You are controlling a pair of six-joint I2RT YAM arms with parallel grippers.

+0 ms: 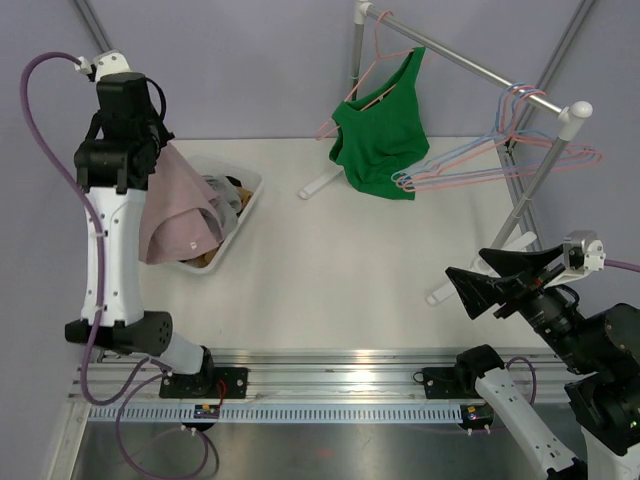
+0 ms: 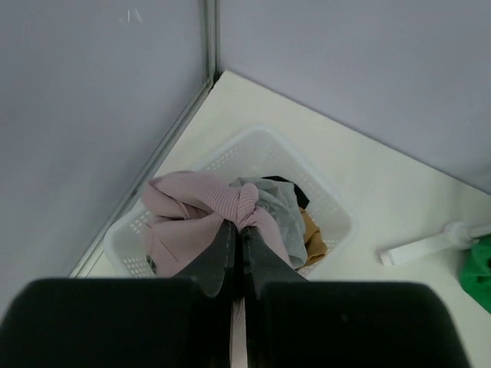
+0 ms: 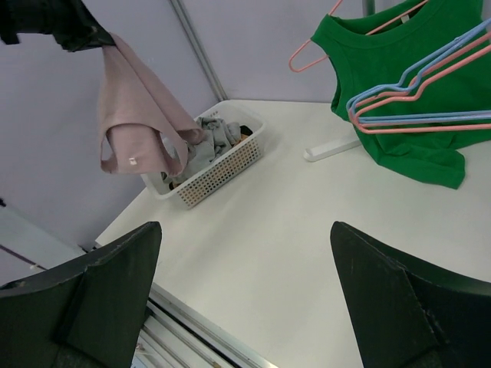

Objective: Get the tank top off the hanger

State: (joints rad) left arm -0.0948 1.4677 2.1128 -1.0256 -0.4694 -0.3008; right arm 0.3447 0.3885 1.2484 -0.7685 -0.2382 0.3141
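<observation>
Left fingers (image 2: 219, 261) pinch one pink garment (image 2: 192, 208); one green top (image 1: 385, 140) hangs.

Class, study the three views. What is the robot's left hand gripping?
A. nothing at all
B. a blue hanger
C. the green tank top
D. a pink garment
D: the left hand is shut on the pink garment, which hangs above the basket, while the green tank top hangs far from it.

- Left arm reared upright; left claw (image 2: 236, 228) points mostly sideways, fingers pressed together, pinching a pink garment (image 2: 192, 207).
- Right arm folded low; right claw (image 3: 245, 230) spread wide.
</observation>
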